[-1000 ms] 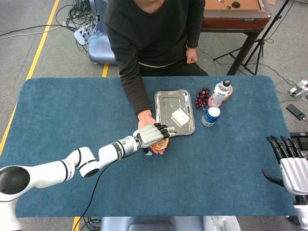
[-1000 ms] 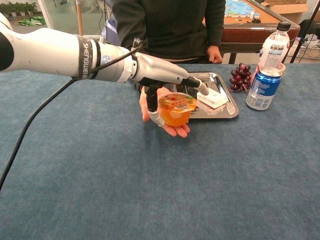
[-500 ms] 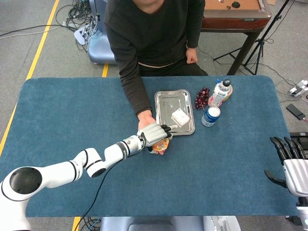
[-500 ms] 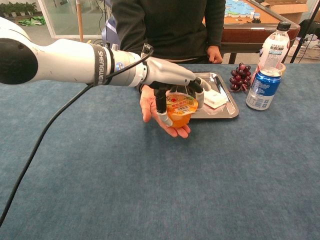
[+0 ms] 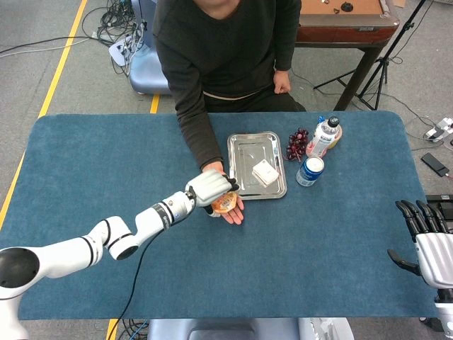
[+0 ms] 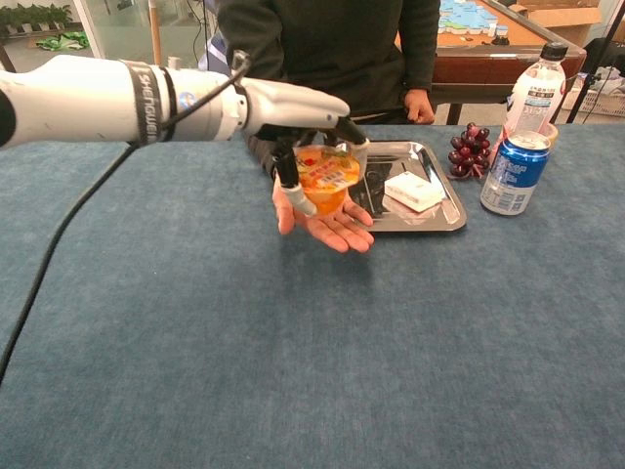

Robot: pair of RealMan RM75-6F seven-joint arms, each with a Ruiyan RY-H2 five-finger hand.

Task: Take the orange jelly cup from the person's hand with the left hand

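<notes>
Chest view shows the left hand [image 6: 298, 117] grasping the orange jelly cup [image 6: 325, 179] by its sides above the person's hand [image 6: 327, 223]; the cup looks light, smooth and squashable, so light side pressure suits it.

left hand [image 5: 210, 188] grips orange jelly cup [image 5: 226, 203] over person's open palm [image 5: 231, 210] | right hand [image 5: 429, 244] at table's right edge, fingers spread, holds nothing | metal tray [image 5: 244, 154] with white box [image 5: 265, 172] | grapes [image 5: 297, 144], bottle [image 5: 325, 136], can [image 5: 310, 171] beside tray | blue table [image 5: 99, 170]
</notes>
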